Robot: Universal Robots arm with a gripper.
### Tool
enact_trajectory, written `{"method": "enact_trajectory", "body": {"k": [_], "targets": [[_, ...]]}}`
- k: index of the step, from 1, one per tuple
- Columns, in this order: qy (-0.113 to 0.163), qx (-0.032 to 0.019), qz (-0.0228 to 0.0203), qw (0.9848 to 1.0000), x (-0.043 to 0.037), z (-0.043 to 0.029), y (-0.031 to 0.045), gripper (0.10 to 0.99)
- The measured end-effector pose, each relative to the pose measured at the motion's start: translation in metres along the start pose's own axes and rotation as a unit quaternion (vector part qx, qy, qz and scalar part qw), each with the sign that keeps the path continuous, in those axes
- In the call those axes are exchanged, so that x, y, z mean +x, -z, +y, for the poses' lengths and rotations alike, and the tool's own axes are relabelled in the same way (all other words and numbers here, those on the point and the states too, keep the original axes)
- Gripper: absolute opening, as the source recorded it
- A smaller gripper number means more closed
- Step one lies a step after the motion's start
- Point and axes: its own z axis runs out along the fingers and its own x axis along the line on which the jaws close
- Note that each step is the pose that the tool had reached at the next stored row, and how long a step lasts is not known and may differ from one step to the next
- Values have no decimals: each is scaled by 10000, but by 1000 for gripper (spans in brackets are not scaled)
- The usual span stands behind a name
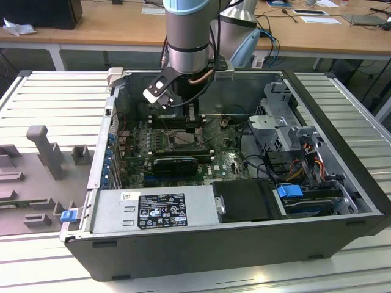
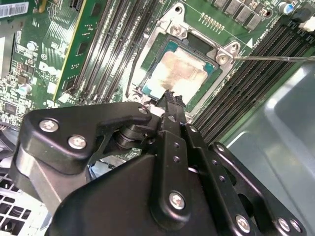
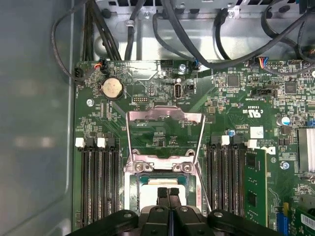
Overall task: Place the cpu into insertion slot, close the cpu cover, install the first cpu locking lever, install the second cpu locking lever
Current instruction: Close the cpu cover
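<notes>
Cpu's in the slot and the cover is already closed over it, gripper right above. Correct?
The cover is open, folded back off the slot, as the first wrist view shows. The cpu is in the slot, gripper right above.

I see the cpu (image 2: 179, 73) lying flat in the insertion slot (image 2: 165, 22), my gripper (image 2: 172, 97), tips closed together, right at its edge, black memory slots (image 2: 113, 44) on both sides

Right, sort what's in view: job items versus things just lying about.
Job:
cpu, lying in the insertion slot
cpu cover
locking lever
gripper, at the cpu's edge

Lying about:
memory slots
coin battery
cables
</notes>
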Motion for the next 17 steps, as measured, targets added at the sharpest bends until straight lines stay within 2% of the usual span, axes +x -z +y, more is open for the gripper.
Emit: {"method": "enact_trajectory", "body": {"k": [8,11,14,17], "targets": [[1,0,-1,10000,3,36,62,106],[1,0,0,10000,10,48,209,106],[1,0,-1,10000,11,98,223,106],[1,0,0,10000,13,105,303,106]]}}
